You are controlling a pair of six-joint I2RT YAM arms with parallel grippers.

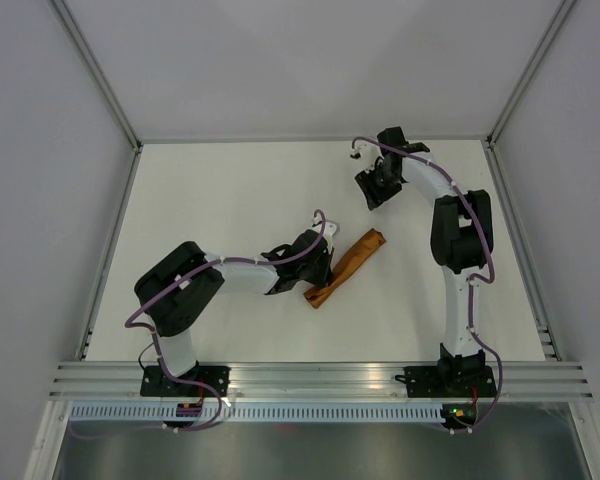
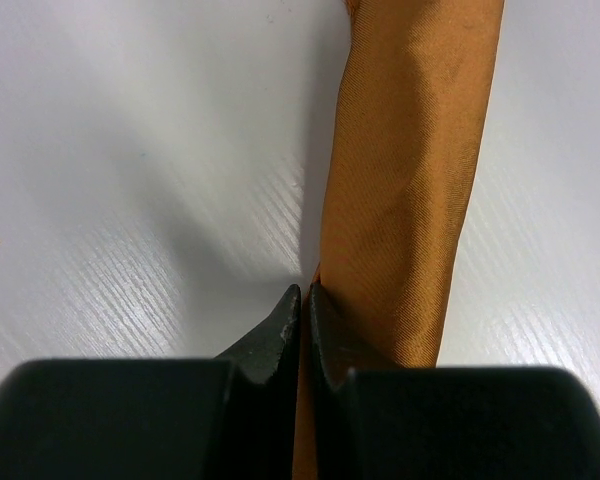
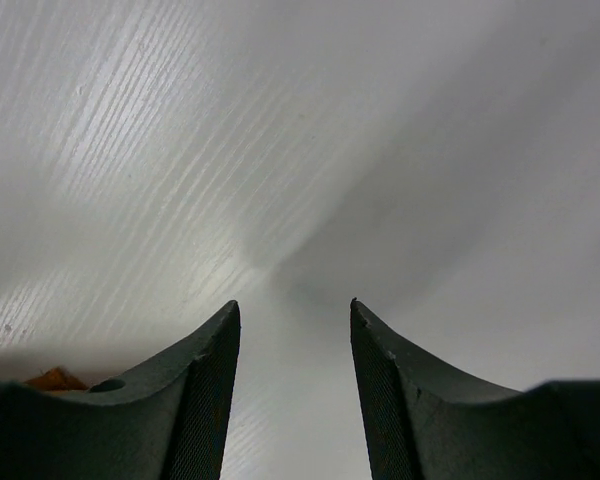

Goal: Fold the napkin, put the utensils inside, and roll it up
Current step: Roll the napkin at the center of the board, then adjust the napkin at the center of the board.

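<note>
Near the middle of the bench [image 1: 230, 190] the napkin [image 1: 350, 265] lies rolled into a slim tube, set diagonally. The left tool [image 2: 305, 295] is pinched together on a thin cloth edge at the roll's near end. Well apart, toward the back, the right tool [image 3: 295, 310] hangs with jaws apart over bare bench.

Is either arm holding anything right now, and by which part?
The left gripper appears to pinch the rolled napkin by a thin edge of cloth at its side, near one end. The right gripper is open, holding nothing.
</note>
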